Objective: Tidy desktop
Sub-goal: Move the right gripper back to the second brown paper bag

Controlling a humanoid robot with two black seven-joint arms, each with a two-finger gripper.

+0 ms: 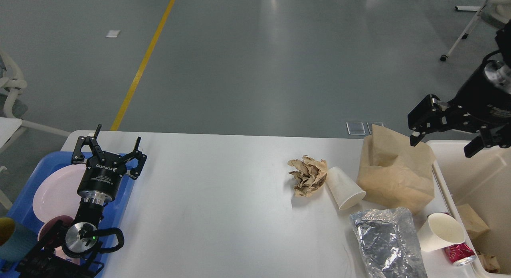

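Beyond, grey floor (255, 58) with a yellow line (145, 58). Filling the foreground, white desktop (207, 198), matte and round-cornered, carrying crumpled brown paper (307, 175), paper cups, a bag. Hovering wide open: left gripper (113, 144) over the blue tray (24, 198), right gripper (443, 144) over the beige bin (471, 166).

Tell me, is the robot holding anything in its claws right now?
No. The left tool is open over the blue tray, and the right tool is open above the beige bin. Both are empty.

The floor (255, 58) is gray and shiny. A yellow line (144, 60) runs across it. A white chair (12, 90) stands at the left, and a wheeled white stand (465, 28) at the far right.
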